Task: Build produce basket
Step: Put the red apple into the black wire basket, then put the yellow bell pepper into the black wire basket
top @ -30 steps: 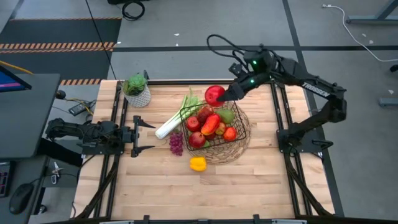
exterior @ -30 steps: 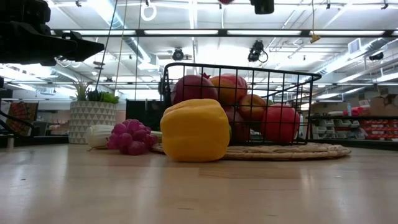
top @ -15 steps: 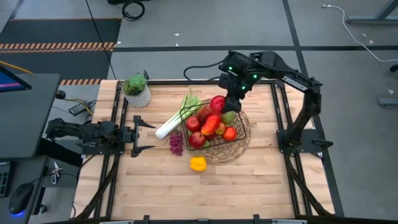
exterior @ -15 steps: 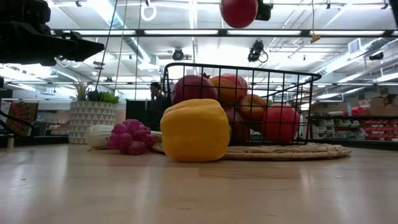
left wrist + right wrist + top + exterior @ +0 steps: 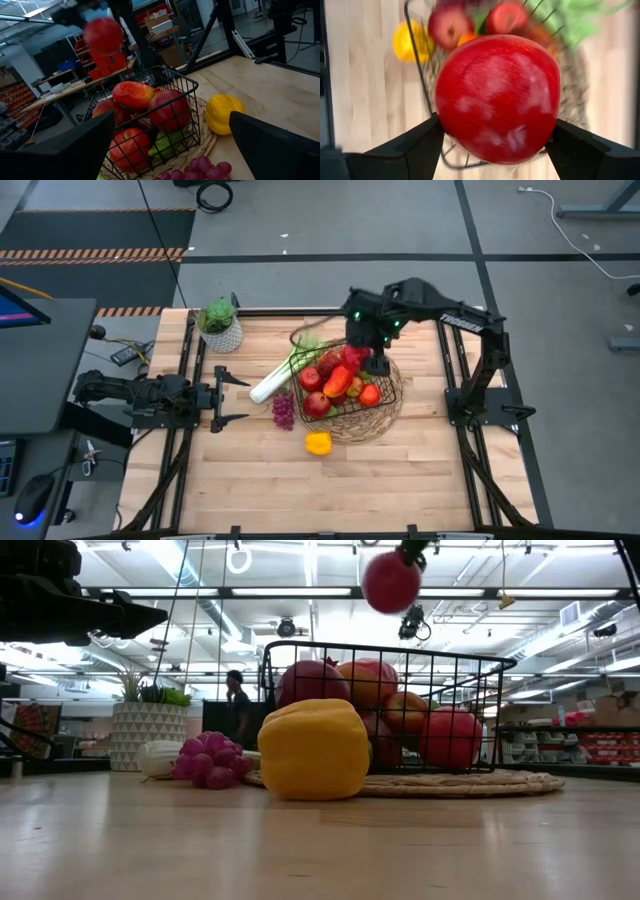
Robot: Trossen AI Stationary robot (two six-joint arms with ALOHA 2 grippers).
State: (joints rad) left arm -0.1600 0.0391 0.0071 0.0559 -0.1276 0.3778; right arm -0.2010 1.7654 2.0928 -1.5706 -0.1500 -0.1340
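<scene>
The dark wire basket on its wicker base stands mid-table and holds red apples, a pear, an orange and a red pepper. My right gripper hovers over the basket's far side, shut on a red apple that also shows in the low view above the rim. A yellow pepper and purple grapes lie on the table. The leek lies against the basket's left side. My left gripper waits open at the table's left. My right gripper pinches the red apple across its widest part, with one finger on each side. The fingers come from above, pointing down. The apple is lifted clear and hangs in the air above the basket's fruit.
A leafy plant in a white pot stands at the far left corner. Bare wood lies along the near edge and to the basket's right. A person stands in the room behind the table.
My right gripper has carried the apple from beyond the basket's far rim toward the near edge, over the basket, turning its wrist. In the low view the apple has come down into the picture. The fruit in the basket and on the table has stayed put.
</scene>
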